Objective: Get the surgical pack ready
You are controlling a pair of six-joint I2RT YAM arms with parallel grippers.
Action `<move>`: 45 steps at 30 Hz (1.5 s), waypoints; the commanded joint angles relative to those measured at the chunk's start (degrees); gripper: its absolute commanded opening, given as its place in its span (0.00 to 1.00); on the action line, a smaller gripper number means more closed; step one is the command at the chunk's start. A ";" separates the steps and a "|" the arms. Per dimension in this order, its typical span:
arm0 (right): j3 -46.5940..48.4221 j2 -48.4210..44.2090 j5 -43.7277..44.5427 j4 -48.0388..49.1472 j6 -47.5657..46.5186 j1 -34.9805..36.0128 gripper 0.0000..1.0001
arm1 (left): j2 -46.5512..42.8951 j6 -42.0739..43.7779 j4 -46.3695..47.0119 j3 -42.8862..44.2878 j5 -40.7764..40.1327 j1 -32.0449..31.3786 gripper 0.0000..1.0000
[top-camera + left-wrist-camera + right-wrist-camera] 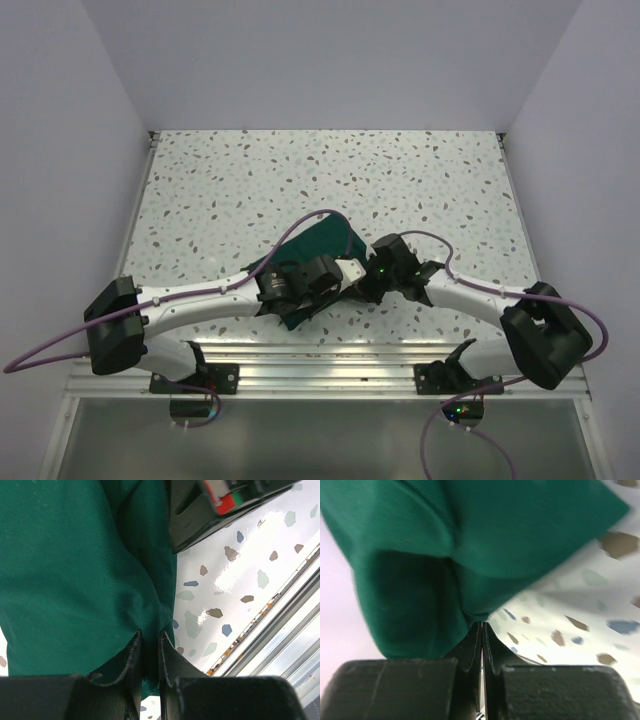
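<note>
While my left claw (149, 639) narrowly pinches a fold of the green cloth (75, 570), my right claw (481, 626) is closed tight on its edge; the cloth sits near the table's (300, 170) front edge, with speckled top stretching beyond

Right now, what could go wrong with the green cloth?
1. The right jaws pinch only the very tip of the cloth, so it might slip out when pulled.
2. The left arm and right arm crowd together over the cloth, so they could bump each other.
3. The cloth lies near the front edge of the table, so a tug toward the arms might drag it off.
</note>
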 commanded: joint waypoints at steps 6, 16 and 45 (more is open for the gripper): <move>4.93 3.07 -3.20 7.33 -1.79 0.19 0.00 | -1.56 1.36 1.13 1.67 1.06 -0.38 0.00; 3.00 -3.08 -2.94 0.39 -4.07 0.10 0.00 | -1.74 1.10 1.31 1.23 0.62 -0.38 0.00; 0.37 25.05 -7.17 53.21 16.05 9.25 0.00 | 0.37 1.54 1.93 3.17 3.00 -0.47 0.00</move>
